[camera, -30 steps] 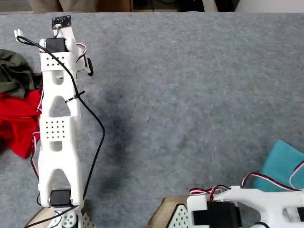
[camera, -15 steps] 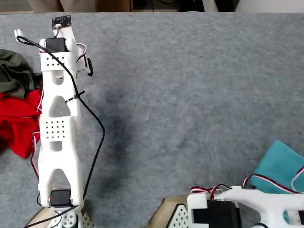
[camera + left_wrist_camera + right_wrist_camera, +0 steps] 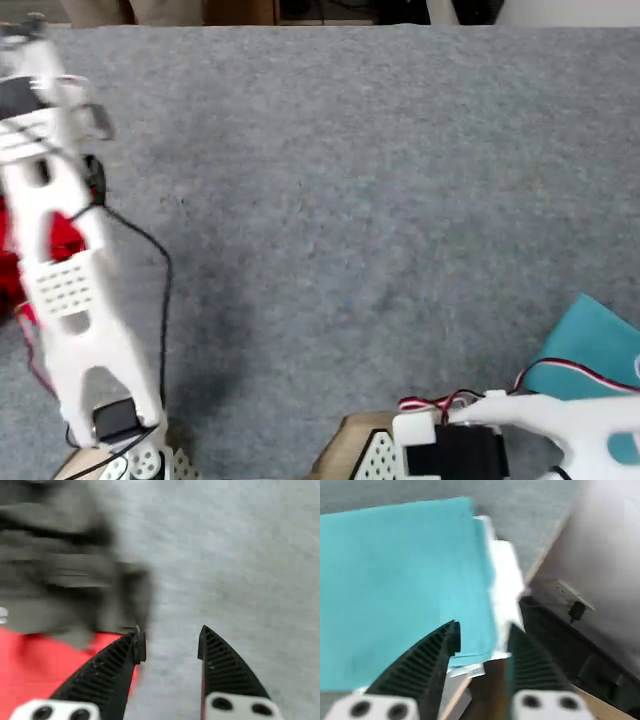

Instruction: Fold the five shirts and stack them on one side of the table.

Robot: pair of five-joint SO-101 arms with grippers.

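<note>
A red shirt (image 3: pixel 60 235) lies crumpled at the table's left edge, mostly hidden behind my left arm (image 3: pixel 62 270) in the high view. The left wrist view has the red shirt (image 3: pixel 45 670) beside a dark olive shirt (image 3: pixel 65 575), with my left gripper (image 3: pixel 169 642) open over the grey mat just beside them, holding nothing. A folded teal shirt (image 3: pixel 590 350) lies at the table's front right corner. My right gripper (image 3: pixel 482 635) hangs open above the teal shirt (image 3: pixel 395 580), near its edge where a white garment (image 3: pixel 502 575) shows underneath.
The grey felt mat (image 3: pixel 380 200) covers the whole table. The right arm's base and red-white wires (image 3: pixel 470 430) sit at the front edge. Beyond the table's right edge, the right wrist view has a dark floor with a wall socket (image 3: pixel 570 597).
My left arm has swung left toward the shirt pile, now covering the olive shirt and part of the red one. The right arm has barely shifted.
</note>
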